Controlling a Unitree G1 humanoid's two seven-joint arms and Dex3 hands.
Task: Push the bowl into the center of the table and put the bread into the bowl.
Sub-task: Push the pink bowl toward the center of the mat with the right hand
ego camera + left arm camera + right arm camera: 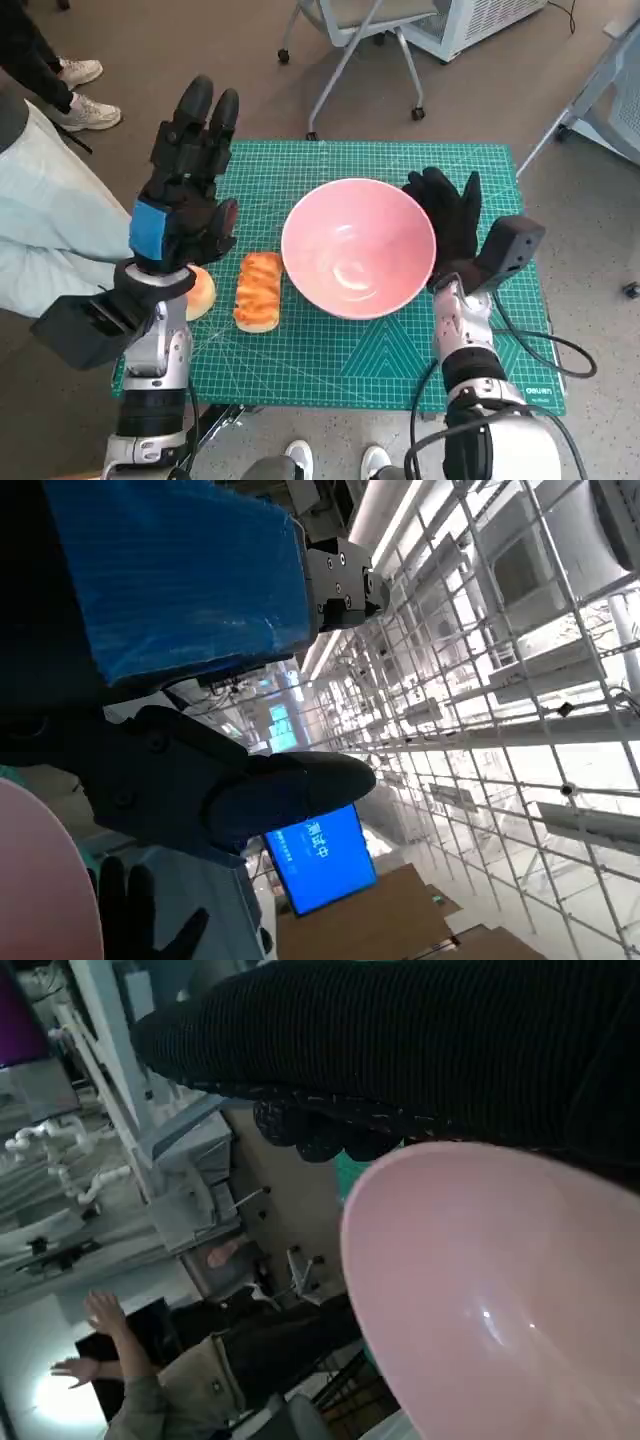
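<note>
We see the pink bowl [358, 248] near the middle of the table [400, 360], our gloved right hand [447, 218] spread flat against its right rim, grasping nothing. The bread [258, 290] lies just left of the bowl. Our left hand [188, 180] hovers raised left of the bread, fingers extended, empty.

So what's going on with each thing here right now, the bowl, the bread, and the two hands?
Bowl: upright, empty, on the green mat.
Bread: lying on the mat beside the bowl, not in it.
Left hand: raised above the table, fingers apart, holding nothing.
Right hand: against the bowl's outer side, not gripping it.
Round bun: on the mat, partly hidden by the left arm.
</note>
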